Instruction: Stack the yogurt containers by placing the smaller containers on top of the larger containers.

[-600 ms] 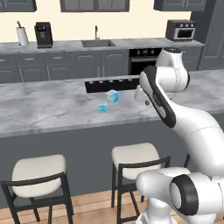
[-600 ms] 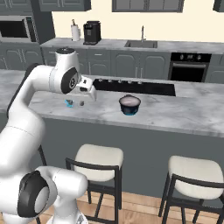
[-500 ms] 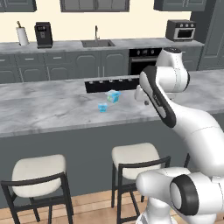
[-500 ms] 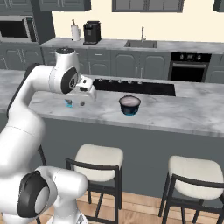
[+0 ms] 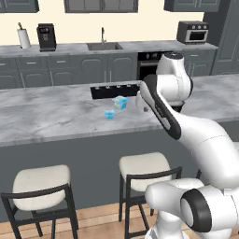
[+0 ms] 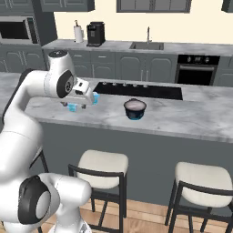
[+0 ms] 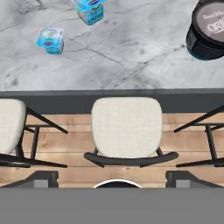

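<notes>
Hand view: bare marble counter (image 7: 131, 52) takes most of upper half, wide clear lane thru mid. Obstacles: small cup (image 7: 50, 40) upper left, larger tub (image 7: 89, 11) at top edge just right of it, narrow gap btwn them; dark yogurt container upper right corner, well apart. Below counter edge, stools (image 7: 124, 131) crowd lower half. Left base view: cooktop (image 5: 114, 88) flat, behind tub.

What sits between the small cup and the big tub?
Nothing: in the hand view, bare marble counter separates the small cup from the big tub; they stand apart.
</notes>
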Robot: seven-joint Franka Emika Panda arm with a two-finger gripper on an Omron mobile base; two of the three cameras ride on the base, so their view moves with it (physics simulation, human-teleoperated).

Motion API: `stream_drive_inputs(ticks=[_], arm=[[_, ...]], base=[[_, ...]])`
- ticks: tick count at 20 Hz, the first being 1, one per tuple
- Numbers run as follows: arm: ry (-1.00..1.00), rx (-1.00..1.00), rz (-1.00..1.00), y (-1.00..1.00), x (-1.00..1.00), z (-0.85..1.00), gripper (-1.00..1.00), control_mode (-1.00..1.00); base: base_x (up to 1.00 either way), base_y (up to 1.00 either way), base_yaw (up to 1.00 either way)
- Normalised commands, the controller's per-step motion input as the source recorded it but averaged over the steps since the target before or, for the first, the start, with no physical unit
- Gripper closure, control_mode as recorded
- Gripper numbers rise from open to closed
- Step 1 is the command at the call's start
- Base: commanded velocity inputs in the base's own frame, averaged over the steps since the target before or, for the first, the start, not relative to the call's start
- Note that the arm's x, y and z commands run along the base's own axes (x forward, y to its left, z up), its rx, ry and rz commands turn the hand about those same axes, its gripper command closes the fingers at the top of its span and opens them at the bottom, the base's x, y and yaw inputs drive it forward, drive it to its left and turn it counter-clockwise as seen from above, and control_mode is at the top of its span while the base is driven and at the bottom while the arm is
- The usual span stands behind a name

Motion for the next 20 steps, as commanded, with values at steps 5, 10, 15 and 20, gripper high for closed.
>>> stream_drive_inputs(ticks=[5,10,15,20], arm=[[0.0,-0.04,-0.11,0.34,0.51,-0.02,-1.0,-1.0],[0.0,-0.03,-0.11,0.24,0.56,0.0,-1.0,-1.0],[0.01,0.0,-0.11,0.11,0.41,0.0,-1.0,-1.0],[0.01,0.09,-0.08,-0.08,0.21,0.0,-1.0,-1.0]], base=[[0.0,0.0,0.0],[0.0,0.0,0.0],[0.0,0.0,0.0],[0.0,0.0,0.0]])
